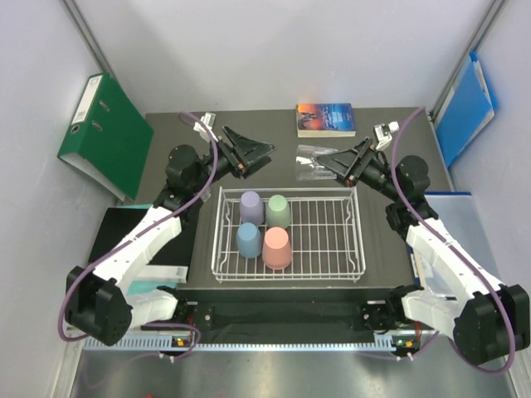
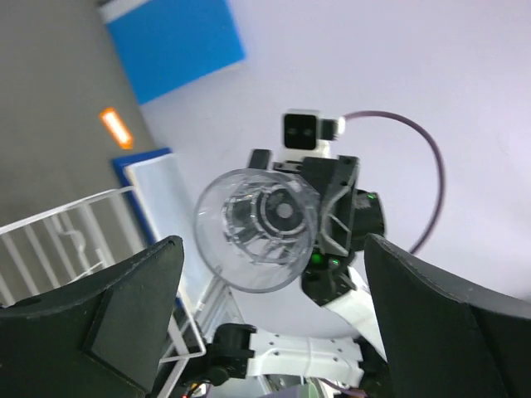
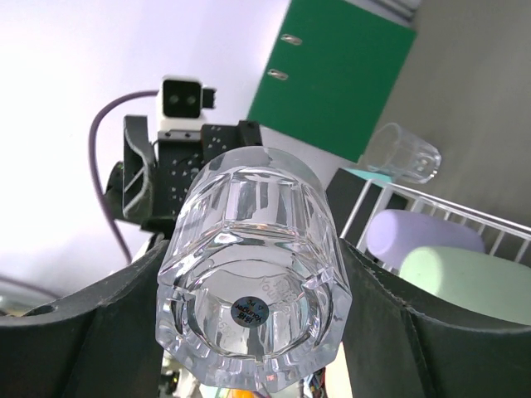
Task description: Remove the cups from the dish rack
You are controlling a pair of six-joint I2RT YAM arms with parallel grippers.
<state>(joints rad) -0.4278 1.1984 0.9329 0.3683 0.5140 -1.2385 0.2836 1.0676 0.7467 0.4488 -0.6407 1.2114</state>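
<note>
The white wire dish rack [image 1: 348, 249] sits mid-table. Four tumblers stand upside down in its left half: lavender [image 1: 251, 205], sage green [image 1: 278, 211], light blue [image 1: 248, 240] and salmon pink [image 1: 276, 247]. My right gripper [image 1: 338, 163] is shut on a clear glass cup [image 1: 311, 162] and holds it sideways above the table behind the rack; in the right wrist view the cup [image 3: 253, 274] fills the space between the fingers. My left gripper [image 1: 264, 151] is open and empty, facing that cup [image 2: 257, 228] with a gap between. A second clear glass cup [image 3: 404, 152] shows beyond the rack's far corner.
A green binder [image 1: 104, 137] leans at the back left. A book [image 1: 326, 118] lies at the back centre. A blue folder [image 1: 465, 108] stands at the back right. A black notebook [image 1: 124, 236] lies left of the rack. White walls enclose the table.
</note>
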